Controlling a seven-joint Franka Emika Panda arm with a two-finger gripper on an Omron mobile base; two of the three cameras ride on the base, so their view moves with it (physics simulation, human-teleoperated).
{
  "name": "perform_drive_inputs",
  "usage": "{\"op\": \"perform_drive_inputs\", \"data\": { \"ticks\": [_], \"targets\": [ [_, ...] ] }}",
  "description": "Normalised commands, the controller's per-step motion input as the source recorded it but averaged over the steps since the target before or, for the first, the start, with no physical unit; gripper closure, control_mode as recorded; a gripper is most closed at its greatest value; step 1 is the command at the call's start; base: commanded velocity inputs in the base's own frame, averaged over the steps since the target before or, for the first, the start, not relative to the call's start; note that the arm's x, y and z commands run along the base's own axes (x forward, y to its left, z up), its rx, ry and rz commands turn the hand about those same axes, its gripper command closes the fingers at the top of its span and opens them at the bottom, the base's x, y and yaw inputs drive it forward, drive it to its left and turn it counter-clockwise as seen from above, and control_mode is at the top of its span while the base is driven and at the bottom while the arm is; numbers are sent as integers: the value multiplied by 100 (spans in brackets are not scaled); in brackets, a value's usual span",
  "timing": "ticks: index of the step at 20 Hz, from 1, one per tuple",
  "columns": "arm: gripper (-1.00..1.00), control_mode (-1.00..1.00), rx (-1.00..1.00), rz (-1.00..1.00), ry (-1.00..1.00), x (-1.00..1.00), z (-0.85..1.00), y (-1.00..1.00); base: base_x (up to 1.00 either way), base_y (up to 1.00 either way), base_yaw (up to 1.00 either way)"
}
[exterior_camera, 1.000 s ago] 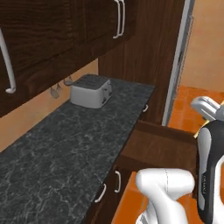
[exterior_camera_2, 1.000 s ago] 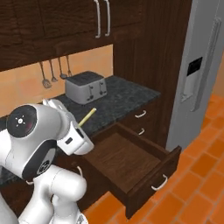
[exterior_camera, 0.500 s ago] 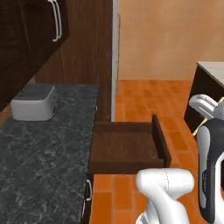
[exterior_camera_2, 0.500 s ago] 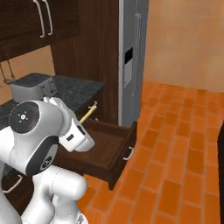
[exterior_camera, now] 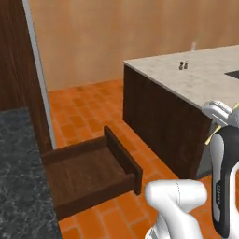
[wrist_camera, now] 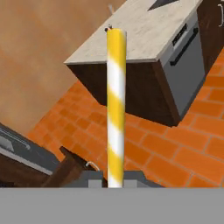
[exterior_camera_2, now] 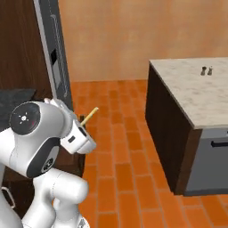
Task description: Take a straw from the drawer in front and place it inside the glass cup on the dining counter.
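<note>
Gripper (wrist_camera: 115, 177) closed on the straw (wrist_camera: 116, 105); fingers (wrist_camera: 92, 177) pinch its lower end, and in the hand view the yellow-and-white striped shaft runs up past them. In the right base view the straw (exterior_camera_2: 89, 116) sticks up at a slant from the gripper (exterior_camera_2: 83, 125), held close in front of the arm, above the orange brick floor (exterior_camera_2: 124, 151). In the left base view a short tip of the straw (exterior_camera: 209, 137) shows beside the arm. Drawer (exterior_camera: 88, 175) pulled out, open, beside the black speckled counter (exterior_camera: 21, 186). Dining counter (exterior_camera: 196, 77) well apart from the gripper, across the floor; two small dark shakers (exterior_camera: 183, 66) stand on it
</note>
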Motion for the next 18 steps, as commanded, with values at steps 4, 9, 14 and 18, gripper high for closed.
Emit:
{"op": "perform_drive_inputs", "data": {
  "ticks": [4,9,14,18],
  "targets": [
    [100,100,0,0,0,0,0,0,0,-8,-62],
    [100,100,0,0,0,0,0,0,54,-13,-35],
    [100,100,0,0,0,0,0,0,96,-33,-1],
    [100,100,0,0,0,0,0,0,97,-22,7]
  ]
}}
